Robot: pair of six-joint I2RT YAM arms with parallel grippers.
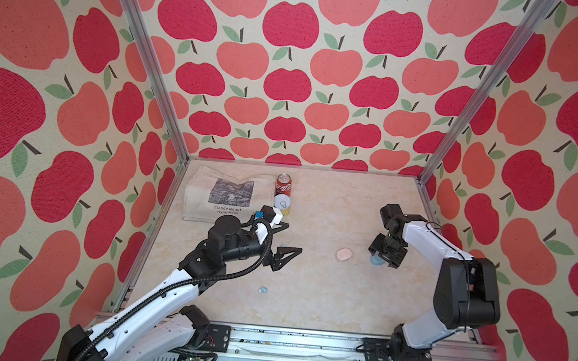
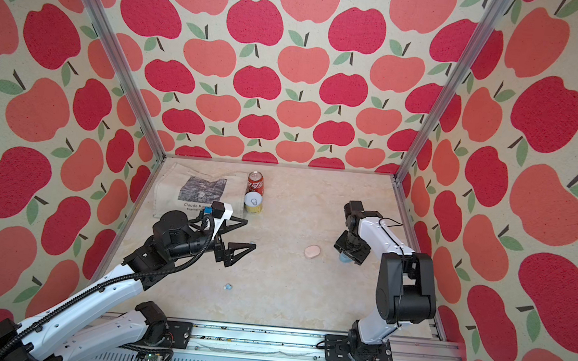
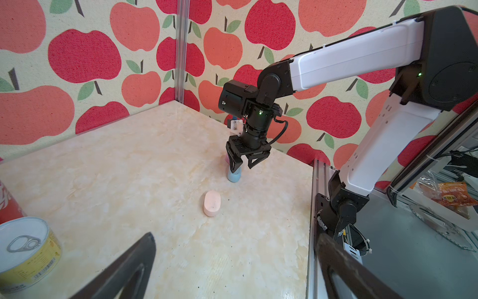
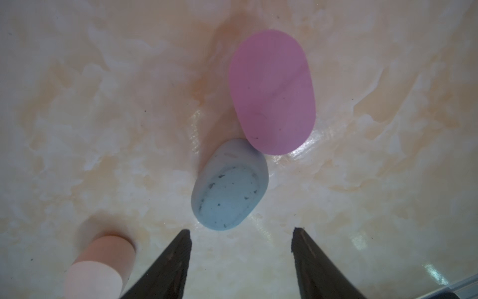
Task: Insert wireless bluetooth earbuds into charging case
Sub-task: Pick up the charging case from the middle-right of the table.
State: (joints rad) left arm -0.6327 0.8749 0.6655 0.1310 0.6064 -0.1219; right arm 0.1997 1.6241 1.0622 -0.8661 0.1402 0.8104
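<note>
Marble-patterned bench [image 1: 306,297] inside an apple-print enclosure, with two robot arms. The right pincer [image 4: 241,233] points straight down near the bench's right edge. Its jaws are parted and empty, with the tips just short of a light blue charging case [image 4: 230,185]. That case lies flat and closed, a scuffed oval face up, and the pincer seems poised to take hold of it for opening or steadying. A purple case [image 4: 271,93] appears to touch the blue one's far end, and a pink case [image 1: 344,253] lies apart, toward the bench's middle. The left pincer [image 1: 295,237] hovers left of centre, jaws spread wide and holding nothing, likely ready to fetch a bud. One light blue earbud [image 1: 263,289] lies loose toward the front edge, outside any case; another can be made out beside the left pincer's jaws. A printed tote bag [image 1: 222,197], a red soda can [image 1: 283,186] and a yellow tin [image 1: 282,205] sit by the far-left corner, out of the way.
</note>
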